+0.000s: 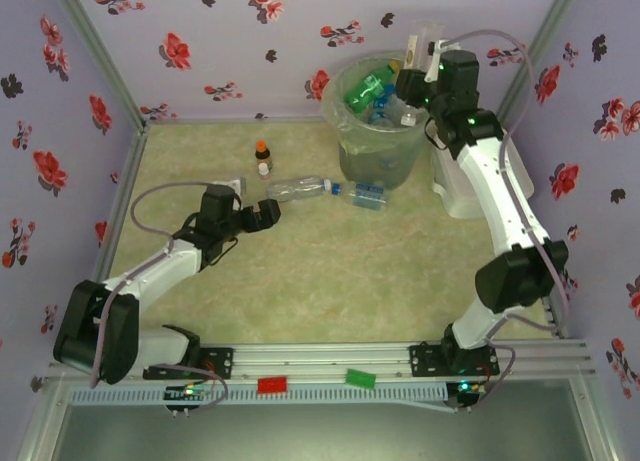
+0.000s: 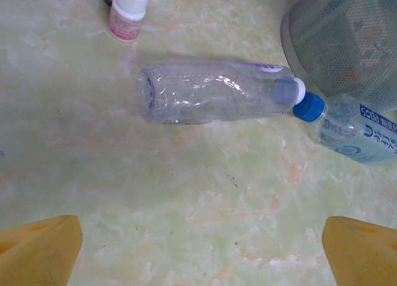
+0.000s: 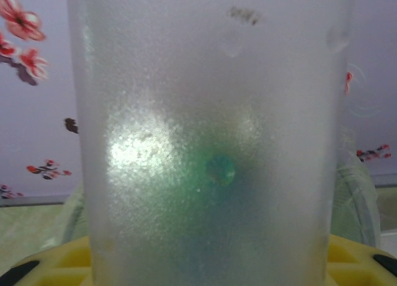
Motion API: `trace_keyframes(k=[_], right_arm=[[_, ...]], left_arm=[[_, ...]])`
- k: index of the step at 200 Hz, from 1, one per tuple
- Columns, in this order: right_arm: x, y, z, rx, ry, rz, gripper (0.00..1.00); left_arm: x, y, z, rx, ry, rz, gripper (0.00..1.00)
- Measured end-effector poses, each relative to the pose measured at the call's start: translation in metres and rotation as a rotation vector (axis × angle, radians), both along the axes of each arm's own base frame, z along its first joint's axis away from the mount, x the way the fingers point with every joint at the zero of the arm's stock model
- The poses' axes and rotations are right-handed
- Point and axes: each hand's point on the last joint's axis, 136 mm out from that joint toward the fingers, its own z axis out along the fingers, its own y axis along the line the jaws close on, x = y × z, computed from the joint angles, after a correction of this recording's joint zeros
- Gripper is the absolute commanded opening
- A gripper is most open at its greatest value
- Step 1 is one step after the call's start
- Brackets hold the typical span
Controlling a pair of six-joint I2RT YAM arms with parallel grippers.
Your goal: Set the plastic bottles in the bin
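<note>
Marbled table (image 2: 186, 236), crumpled clear bottle (image 2: 205, 100).

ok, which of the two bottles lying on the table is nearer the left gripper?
The clear bottle, right in front of the open left gripper. The blue-labelled bottle lies beyond it, cap to cap, beside the bin.

Blue-labelled bottle (image 2: 360, 134): white print on the label. A Latin word starting "soda", then large Japanese characters, cut off at the frame edge. White-capped bottle (image 2: 128, 16): pink label, print too small to read. Clear bottle (image 2: 211, 92): label illegible.
</note>
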Motion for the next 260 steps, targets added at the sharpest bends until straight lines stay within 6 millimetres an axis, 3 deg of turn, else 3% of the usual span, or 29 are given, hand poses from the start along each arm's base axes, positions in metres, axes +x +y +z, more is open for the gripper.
trace_keyframes(k=[36,81,105,132,178,205,260], right_arm=[[0.029,0.002,-0.024,-0.005,0.071,-0.028,0.45],[0.030,-0.005,-0.050,-0.027,0.163,-0.069,0.61],[0.029,-0.005,-0.047,-0.022,0.170,-0.072,0.78],[0.029,-0.007,-0.028,-0.020,0.133,-0.083,0.99],[0.026,-0.013,-0.018,-0.048,0.110,-0.100,1.00],[-0.002,-0.014,-0.031,-0.068,0.143,-0.086,1.00],[-0.110,-0.010,-0.045,-0.035,0.106,-0.027,1.00]], left_arm=[[-0.003,0.001,-0.004,0.015,0.012,-0.008,1.00],[-0.007,0.001,-0.008,0.040,0.023,-0.025,1.00],[-0.005,0.000,-0.007,0.054,0.026,-0.038,1.00],[0.003,-0.005,0.003,0.055,0.002,-0.051,1.00],[0.022,-0.016,0.019,0.072,-0.040,-0.087,1.00],[0.038,-0.028,0.030,0.097,-0.079,-0.154,1.00],[0.081,-0.068,0.038,0.164,-0.116,-0.398,1.00]])
